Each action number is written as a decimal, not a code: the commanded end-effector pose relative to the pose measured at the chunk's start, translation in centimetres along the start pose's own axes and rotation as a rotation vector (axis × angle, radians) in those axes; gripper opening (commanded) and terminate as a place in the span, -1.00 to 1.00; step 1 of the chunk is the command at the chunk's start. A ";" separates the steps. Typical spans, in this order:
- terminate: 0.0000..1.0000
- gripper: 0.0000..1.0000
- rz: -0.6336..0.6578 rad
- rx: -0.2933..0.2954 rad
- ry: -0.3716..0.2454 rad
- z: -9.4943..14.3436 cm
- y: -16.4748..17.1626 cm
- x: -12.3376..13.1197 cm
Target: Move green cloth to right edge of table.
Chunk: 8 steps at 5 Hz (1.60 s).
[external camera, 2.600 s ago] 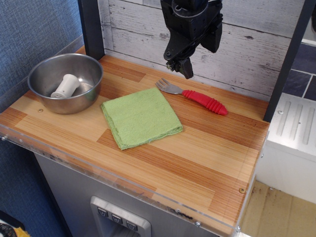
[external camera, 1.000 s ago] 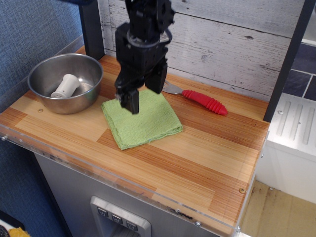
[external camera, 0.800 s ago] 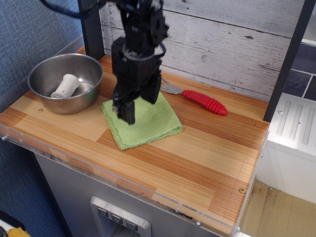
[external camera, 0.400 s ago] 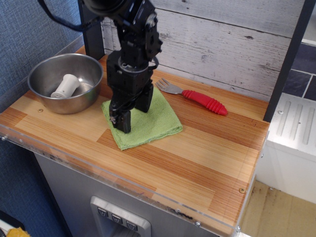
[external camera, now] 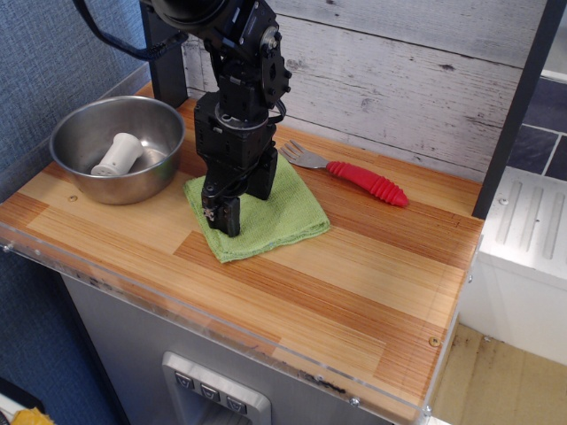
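Observation:
The green cloth lies folded on the striped wood table, left of centre, next to the steel bowl. My black gripper points down on the cloth's left half. Its near finger touches the cloth close to the left edge, and the far finger stands on the cloth behind it. The jaws stand apart with cloth between them. The arm hides the cloth's back left part. The right side of the table lies well to the right of the cloth.
A steel bowl holding a white object stands at the back left, close to the gripper. A fork with a red handle lies just behind the cloth's right corner. A whitewashed plank wall backs the table.
The gripper came from high at the back, moved left and forward, and sank onto the cloth's left half. The cloth has shifted and bunched very slightly.

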<state>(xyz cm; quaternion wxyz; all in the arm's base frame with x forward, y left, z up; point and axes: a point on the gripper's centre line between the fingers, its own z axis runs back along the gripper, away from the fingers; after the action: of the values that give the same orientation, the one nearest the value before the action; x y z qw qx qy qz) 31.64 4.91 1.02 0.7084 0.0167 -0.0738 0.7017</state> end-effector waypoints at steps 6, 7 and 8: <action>-1.00 1.00 -0.254 -0.092 0.050 3.9 -1.4 -13.8; -1.00 1.00 -0.274 -0.094 0.047 4.3 -1.0 -14.3; -1.00 1.00 -0.282 -0.101 0.054 4.3 -0.8 -14.6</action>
<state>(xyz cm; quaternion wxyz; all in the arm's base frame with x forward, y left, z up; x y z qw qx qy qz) 31.93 -9.55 1.67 0.7999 -0.0040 -0.0715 0.5958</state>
